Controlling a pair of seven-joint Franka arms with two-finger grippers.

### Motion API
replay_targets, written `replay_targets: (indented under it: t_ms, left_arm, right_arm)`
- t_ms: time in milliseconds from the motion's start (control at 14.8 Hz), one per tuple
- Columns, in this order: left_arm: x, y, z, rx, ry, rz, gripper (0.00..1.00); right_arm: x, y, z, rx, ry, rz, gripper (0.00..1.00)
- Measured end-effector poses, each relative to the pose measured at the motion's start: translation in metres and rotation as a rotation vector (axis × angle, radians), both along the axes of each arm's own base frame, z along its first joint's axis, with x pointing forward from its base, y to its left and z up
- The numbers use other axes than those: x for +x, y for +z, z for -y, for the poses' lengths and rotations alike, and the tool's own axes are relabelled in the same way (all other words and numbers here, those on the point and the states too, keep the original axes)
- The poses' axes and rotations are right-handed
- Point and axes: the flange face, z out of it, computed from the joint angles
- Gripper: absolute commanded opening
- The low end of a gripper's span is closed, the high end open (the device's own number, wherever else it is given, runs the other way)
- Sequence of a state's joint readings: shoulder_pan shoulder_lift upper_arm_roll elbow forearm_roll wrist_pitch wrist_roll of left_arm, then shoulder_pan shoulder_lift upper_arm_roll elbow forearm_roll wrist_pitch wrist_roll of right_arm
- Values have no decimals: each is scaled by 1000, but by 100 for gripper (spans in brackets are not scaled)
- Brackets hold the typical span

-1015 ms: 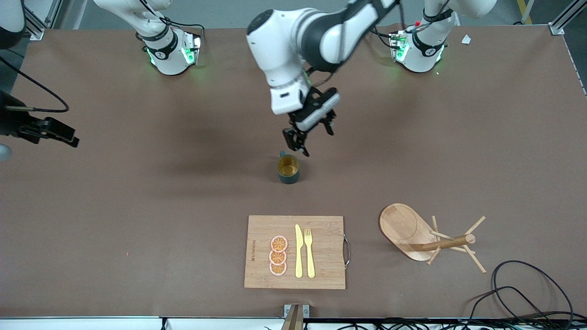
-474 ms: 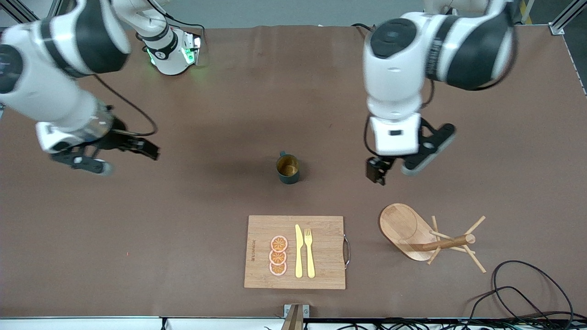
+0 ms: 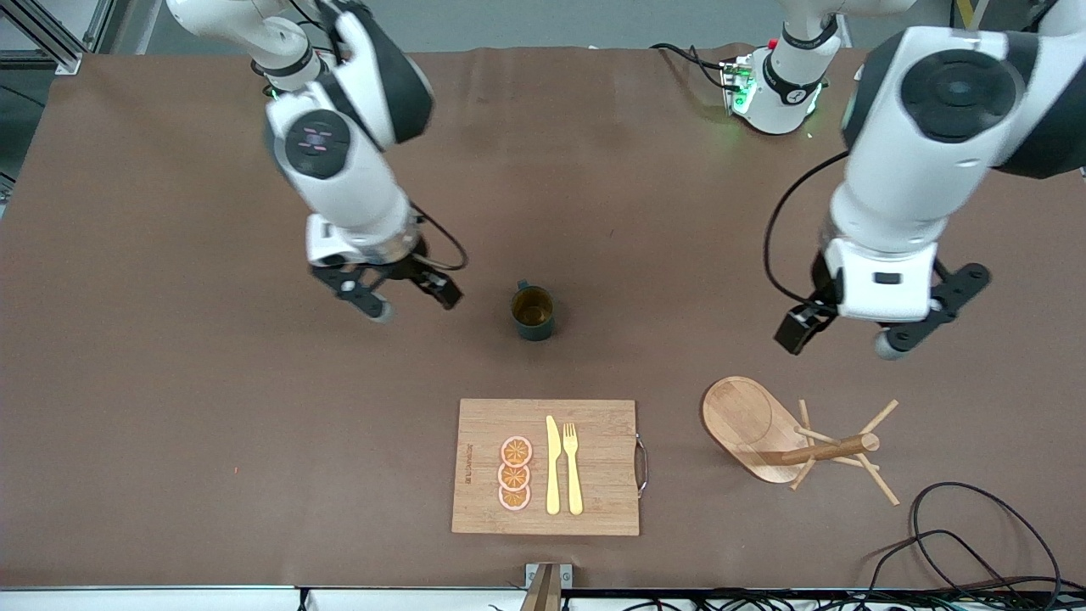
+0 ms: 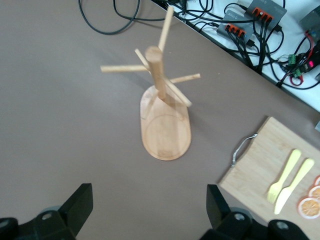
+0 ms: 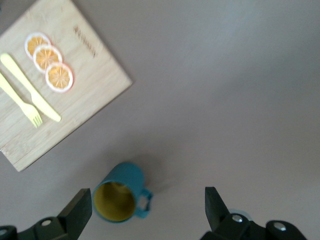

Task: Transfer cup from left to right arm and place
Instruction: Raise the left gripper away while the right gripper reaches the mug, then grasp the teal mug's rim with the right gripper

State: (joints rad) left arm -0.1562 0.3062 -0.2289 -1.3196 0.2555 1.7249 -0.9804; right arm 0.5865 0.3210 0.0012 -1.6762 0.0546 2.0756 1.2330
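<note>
A: Nearest sits the cutting board point(image 3: 547, 467), then the mug tree point(image 3: 785, 433). The cup point(image 3: 533, 313) stands upright on the bare table past them, untouched.

B: And the claws?

A: Both spread wide, empty. The left gripper point(image 3: 882, 327) has swung away over the mug tree; the right gripper point(image 3: 399, 297) has come in beside the cup.

B: So the handover's probably finished?

A: Seemingly.

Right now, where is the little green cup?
The cup stands upright on the table's middle, farther from the front camera than the cutting board, with the right gripper beside it.
</note>
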Motion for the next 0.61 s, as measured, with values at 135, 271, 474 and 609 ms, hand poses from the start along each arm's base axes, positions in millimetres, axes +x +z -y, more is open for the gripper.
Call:
replay_targets:
  t_ms: [135,271,474,609]
  left_arm:
    - [2,18,-38,-17,-84,-17,100]
    - [-1,32,-77,-3,-180,-50,100]
    - [-10,48,-109,-3,-315,-88,100]
    - [-19,57,-122,-20,-355,-113,100]
  right_arm:
    - [-6,-30,-42,5,-73,-9,100]
    - [-6,-56,-76,5,-131,-20,100]
    - [-4,-88,-109,11,-162,-20,100]
    - [-1,-100,-120,39,-190,5,100]
